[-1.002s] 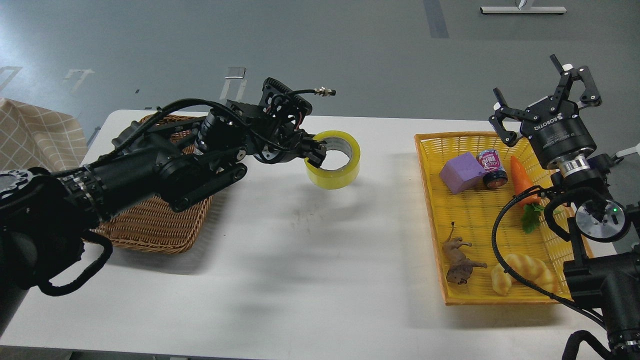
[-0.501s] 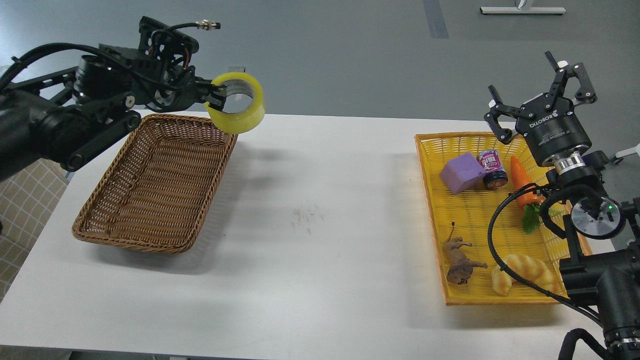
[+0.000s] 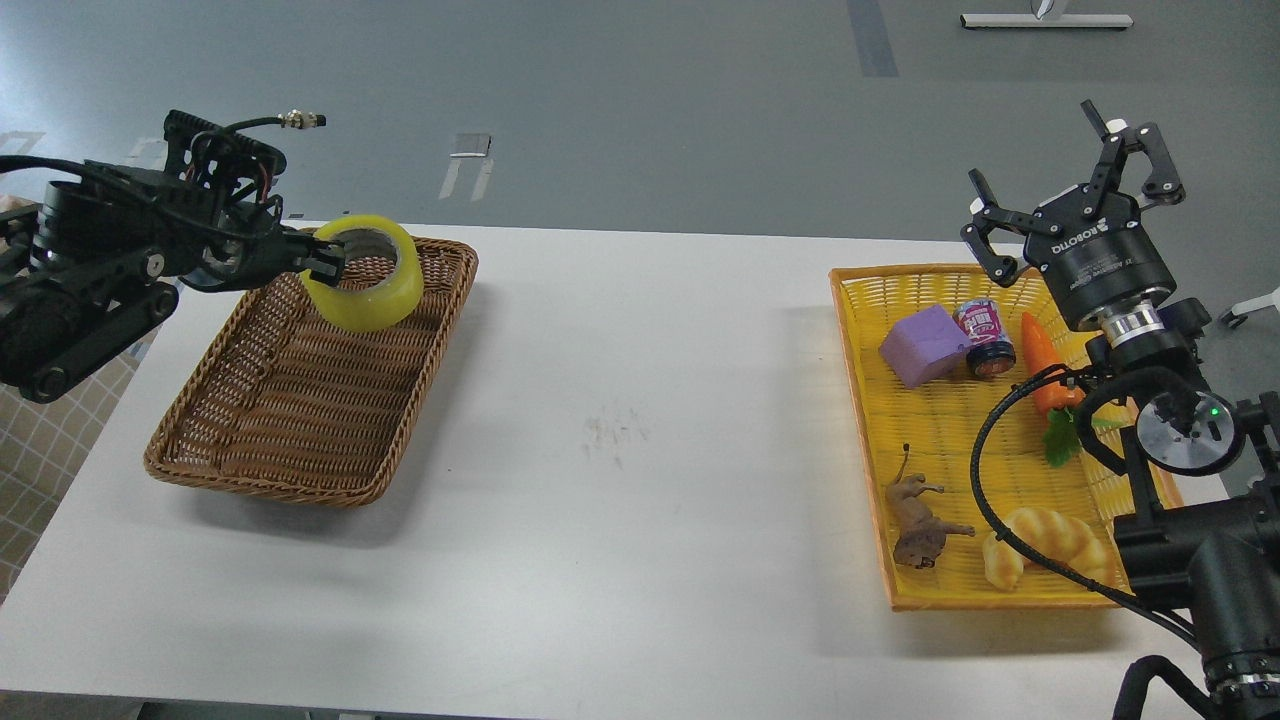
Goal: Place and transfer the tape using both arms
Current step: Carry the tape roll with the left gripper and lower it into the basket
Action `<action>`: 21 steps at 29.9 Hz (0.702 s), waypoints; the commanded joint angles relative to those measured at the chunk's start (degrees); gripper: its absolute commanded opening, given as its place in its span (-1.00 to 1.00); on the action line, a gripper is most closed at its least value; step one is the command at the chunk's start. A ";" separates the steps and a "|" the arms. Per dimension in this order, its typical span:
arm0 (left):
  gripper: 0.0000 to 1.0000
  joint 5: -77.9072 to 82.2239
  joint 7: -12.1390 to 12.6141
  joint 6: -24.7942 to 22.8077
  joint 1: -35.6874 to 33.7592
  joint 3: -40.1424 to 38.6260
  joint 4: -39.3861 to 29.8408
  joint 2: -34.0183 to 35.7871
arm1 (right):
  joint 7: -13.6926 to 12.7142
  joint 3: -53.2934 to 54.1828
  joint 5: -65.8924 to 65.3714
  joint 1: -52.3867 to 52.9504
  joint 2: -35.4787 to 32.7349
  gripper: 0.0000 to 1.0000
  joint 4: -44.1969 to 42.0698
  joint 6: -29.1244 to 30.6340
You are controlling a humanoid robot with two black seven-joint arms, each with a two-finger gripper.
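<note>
The tape (image 3: 372, 290), a yellow translucent roll with a grey-white core, hangs over the far end of the brown wicker basket (image 3: 290, 420). My left gripper (image 3: 325, 262) is shut on the roll's left rim, one finger inside the core. Whether the roll touches the basket floor I cannot tell. My right gripper (image 3: 1050, 180) is open and empty, raised above the far right corner of the yellow tray (image 3: 950, 590).
The yellow tray holds a purple block (image 3: 925, 345), a small can (image 3: 985, 338), a toy carrot (image 3: 1045, 365), a toy lion (image 3: 920, 520) and a yellow bread toy (image 3: 1050, 545). White table (image 3: 620, 480) between basket and tray. Checked cloth (image 3: 30, 470) at far left.
My left arm has carried the tape from the table's middle to the left, up over the basket's far corner, then down over the basket. The right gripper has barely shifted.
</note>
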 commanded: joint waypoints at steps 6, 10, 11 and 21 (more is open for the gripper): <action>-1.00 -1.46 -0.92 0.00 4.08 -0.01 0.22 2.70 | 0.06 0.01 0.00 0.08 0.17 0.99 -0.09 0.00; -1.00 -1.64 -0.92 0.00 5.58 -0.01 0.31 2.79 | -0.03 -0.08 0.00 0.08 0.17 0.99 -0.09 0.00; -1.00 -1.64 -0.92 0.00 5.85 0.08 0.39 2.79 | -0.03 0.01 -0.09 0.08 0.17 0.99 -0.09 0.00; -1.00 -1.82 -1.01 0.66 8.57 -0.01 1.45 2.61 | -0.03 0.01 -0.09 0.08 0.17 0.99 -0.09 0.00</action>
